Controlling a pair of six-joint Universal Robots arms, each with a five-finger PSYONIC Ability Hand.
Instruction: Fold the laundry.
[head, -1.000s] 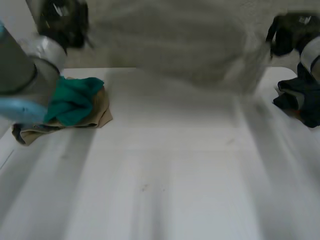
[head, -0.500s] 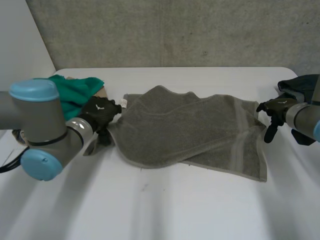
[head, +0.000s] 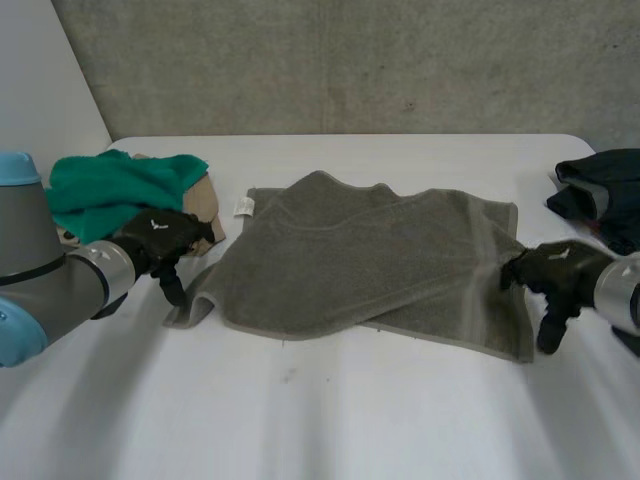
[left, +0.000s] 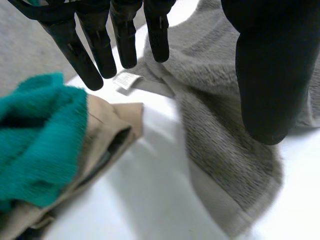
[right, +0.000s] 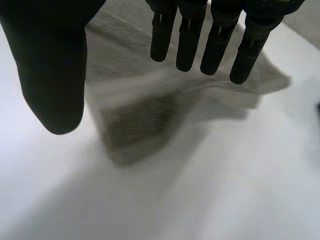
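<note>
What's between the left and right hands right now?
The grey towel, lying rumpled on the white table, spans the stretch between the left hand and the right hand, both open. The head view shows it.

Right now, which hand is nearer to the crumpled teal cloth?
Left. The left hand is just beside the crumpled teal cloth; the right hand is far across, past the grey terry towel.

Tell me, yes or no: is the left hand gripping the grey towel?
No: the left hand hangs open, fingers straight, over the grey towel, which lies on the table.
</note>
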